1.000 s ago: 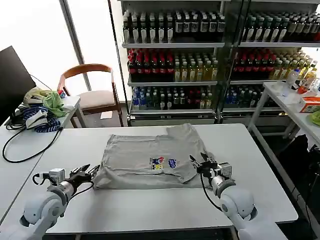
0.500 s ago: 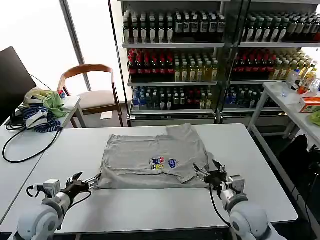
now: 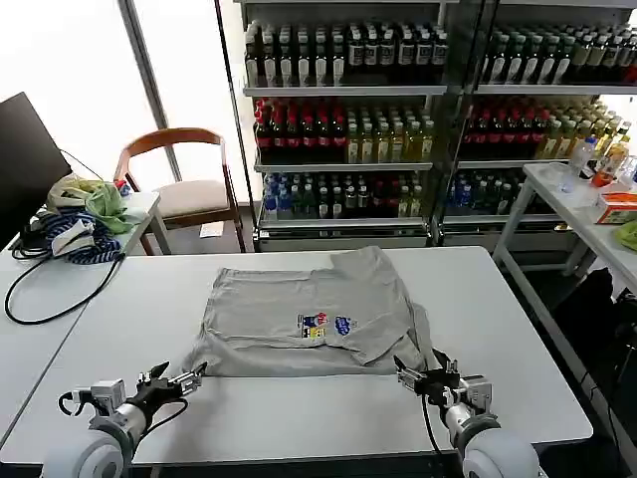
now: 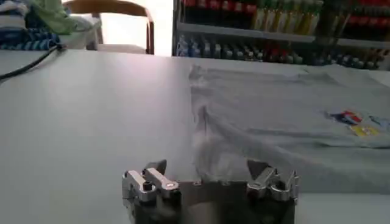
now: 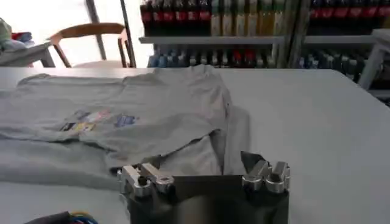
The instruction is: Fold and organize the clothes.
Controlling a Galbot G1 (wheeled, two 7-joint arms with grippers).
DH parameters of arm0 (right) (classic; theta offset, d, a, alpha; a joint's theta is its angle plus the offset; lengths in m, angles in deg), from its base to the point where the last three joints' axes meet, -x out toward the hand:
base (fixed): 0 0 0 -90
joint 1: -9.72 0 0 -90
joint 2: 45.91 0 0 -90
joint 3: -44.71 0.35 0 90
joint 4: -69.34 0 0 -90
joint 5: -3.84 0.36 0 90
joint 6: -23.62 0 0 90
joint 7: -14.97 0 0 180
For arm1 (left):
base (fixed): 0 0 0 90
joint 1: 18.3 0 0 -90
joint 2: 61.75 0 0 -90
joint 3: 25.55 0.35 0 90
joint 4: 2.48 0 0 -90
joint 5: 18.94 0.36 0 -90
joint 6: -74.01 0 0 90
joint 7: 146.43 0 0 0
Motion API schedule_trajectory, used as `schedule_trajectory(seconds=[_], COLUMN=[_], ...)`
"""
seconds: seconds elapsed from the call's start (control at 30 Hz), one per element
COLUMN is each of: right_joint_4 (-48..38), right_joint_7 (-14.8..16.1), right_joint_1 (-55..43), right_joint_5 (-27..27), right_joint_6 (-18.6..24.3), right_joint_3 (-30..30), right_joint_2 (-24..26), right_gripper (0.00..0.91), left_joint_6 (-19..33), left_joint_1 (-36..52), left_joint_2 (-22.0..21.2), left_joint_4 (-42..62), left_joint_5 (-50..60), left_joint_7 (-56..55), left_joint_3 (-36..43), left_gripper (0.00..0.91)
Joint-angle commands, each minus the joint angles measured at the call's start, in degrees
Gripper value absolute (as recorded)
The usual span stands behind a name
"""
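One grey shirt (image 3: 314,317) lies partly folded on the table (image 3: 518,329), just ahead of both pincers. We see the left pincer (image 3: 177,379) and right pincer (image 3: 418,374) open, empty; we judge further folds remain.

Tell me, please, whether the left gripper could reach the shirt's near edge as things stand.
Probably yes: the left gripper sits open beside the shirt at its near corner, with only bare table between them and nothing lying in the way.
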Motion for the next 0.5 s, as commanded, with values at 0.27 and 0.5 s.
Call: schedule_trajectory(seconds=[0.27, 0.5], right_joint_4=[-0.61, -1.05], right_joint_7=[-0.61, -0.31], right_joint_1=[2.07, 1.73], right_joint_5=[0.36, 1.03], right_joint_6=[-0.46, -0.33], right_joint_3=[0.56, 0.32], right_joint_2=[0.13, -0.41], right_gripper=[0.0, 0.0], left_joint_6=[0.29, 1.14], left_joint_1=[-0.97, -0.5], left_joint_2=[-1.44, -1.33], left_joint_4=[0.54, 0.93], left_joint_5=[0.24, 0.06], left_joint_7=[0.86, 0.92], left_joint_3=[0.23, 0.33], left_gripper=[0.06, 0.0])
